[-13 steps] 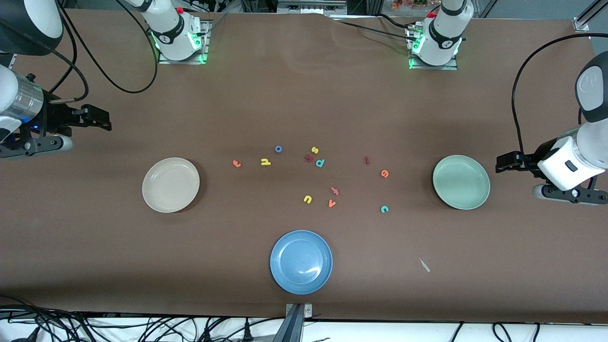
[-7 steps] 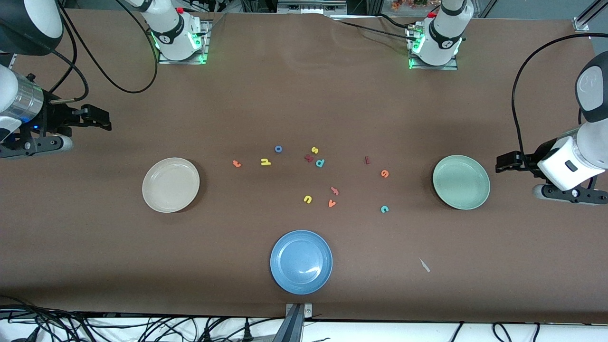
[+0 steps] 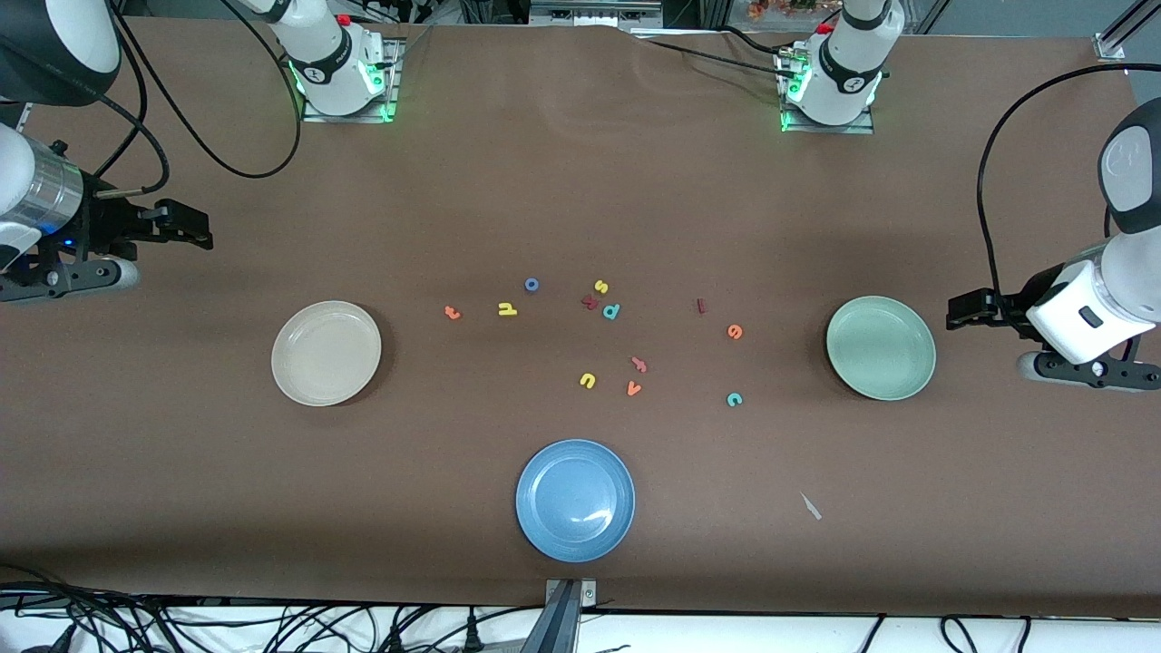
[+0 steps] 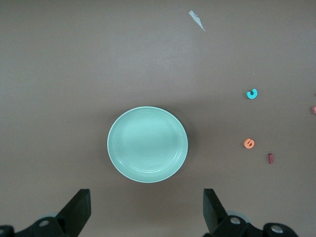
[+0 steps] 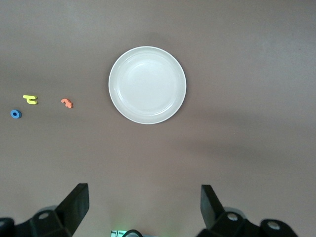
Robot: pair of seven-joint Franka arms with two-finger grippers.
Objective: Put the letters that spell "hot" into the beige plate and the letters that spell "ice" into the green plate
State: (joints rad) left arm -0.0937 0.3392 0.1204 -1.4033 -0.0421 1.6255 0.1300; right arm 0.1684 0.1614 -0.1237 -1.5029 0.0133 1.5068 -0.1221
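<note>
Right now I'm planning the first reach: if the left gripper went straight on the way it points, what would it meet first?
Probably the green plate: the left gripper, open, points at it from the table's end, nothing between. How high it hangs is unclear, so it might pass over the rim.

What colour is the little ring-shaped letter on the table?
Blue. The ring-shaped "o" shows best in the front view.

- The right gripper (image 5: 143, 207) hangs with fingers (image 5: 74, 205) spread wide, holding nothing.
- The beige plate (image 5: 147, 85) lies empty ahead of the fingertips.
- An orange "t" (image 5: 66, 102), yellow "h" (image 5: 30, 99) and blue "o" (image 5: 16, 114) lie off to one side of the plate.
</note>
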